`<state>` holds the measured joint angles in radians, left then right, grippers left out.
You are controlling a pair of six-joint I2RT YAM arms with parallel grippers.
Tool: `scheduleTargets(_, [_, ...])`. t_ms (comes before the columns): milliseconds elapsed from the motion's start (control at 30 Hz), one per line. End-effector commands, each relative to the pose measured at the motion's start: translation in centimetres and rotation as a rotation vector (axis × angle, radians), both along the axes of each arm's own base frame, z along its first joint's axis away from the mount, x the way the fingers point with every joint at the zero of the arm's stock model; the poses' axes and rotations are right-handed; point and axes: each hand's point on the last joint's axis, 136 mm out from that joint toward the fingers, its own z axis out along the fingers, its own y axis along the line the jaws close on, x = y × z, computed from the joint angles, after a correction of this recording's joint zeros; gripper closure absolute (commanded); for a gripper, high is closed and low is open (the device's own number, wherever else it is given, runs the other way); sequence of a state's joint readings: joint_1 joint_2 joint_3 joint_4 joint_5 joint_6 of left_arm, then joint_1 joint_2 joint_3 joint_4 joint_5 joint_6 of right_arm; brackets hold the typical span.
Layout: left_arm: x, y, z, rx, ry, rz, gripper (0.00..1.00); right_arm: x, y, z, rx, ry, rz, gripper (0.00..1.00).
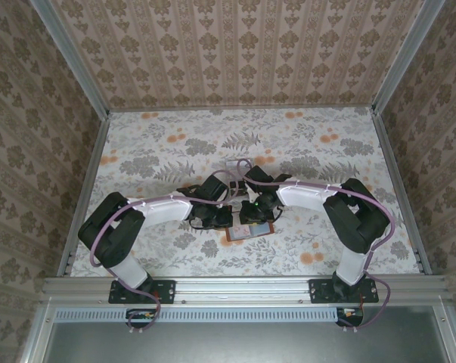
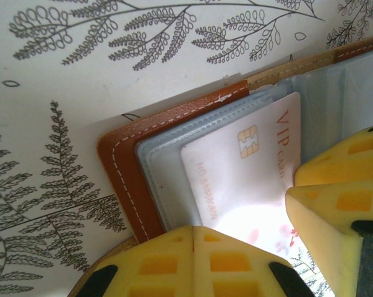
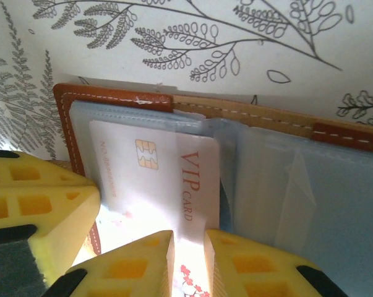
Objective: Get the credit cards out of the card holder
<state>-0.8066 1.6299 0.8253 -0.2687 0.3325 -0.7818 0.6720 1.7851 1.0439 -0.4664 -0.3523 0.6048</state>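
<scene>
The card holder (image 1: 250,232) lies open on the floral table, a reddish-brown leather wallet (image 2: 121,179) with grey-blue pockets (image 3: 297,185). A pale credit card (image 2: 235,173) printed "VIP card" sticks partway out of its left pocket (image 3: 167,167). My left gripper (image 2: 193,234) is shut with nothing between its pads, its tips at the wallet's left side beside the card. My right gripper (image 3: 189,244) stands slightly open. Its tips sit over the card's middle, and the card shows through the narrow gap. Both grippers meet over the wallet (image 1: 216,219), (image 1: 252,215).
The flower-patterned tablecloth (image 1: 303,144) runs to wallpapered walls on three sides, with metal rails (image 1: 243,286) along the near edge. A small pale thing (image 1: 234,162) lies just behind the grippers. The two arms' fingers (image 2: 334,204) stand very close together.
</scene>
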Motion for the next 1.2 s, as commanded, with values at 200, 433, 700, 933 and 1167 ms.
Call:
scheduleTargets(200, [-0.1, 0.7, 0.3, 0.045, -0.011, -0.015, 0.94, 0.2, -0.9, 1.6, -0.012, -0.029, -0.013, 0.76])
scheduleTargets(433, [0.4, -0.3, 1.8, 0.017, -0.038, -0.020, 0.93, 0.1, -1.1, 1.3, 0.008, -0.007, -0.027, 0.75])
scheduleTargets(700, [0.4, -1.5, 2.3, -0.002, -0.043, -0.040, 0.93, -0.1, -1.3, 0.1, 0.010, 0.019, -0.029, 0.75])
scheduleTargets(933, [-0.2, -1.2, 0.2, 0.054, -0.008, -0.051, 0.95, -0.3, -0.8, -0.4, 0.040, 0.044, -0.026, 0.75])
scheduleTargets(1167, [-0.8, -0.4, -1.3, 0.092, 0.021, -0.052, 0.96, -0.5, -0.6, -0.4, 0.061, 0.059, -0.025, 0.75])
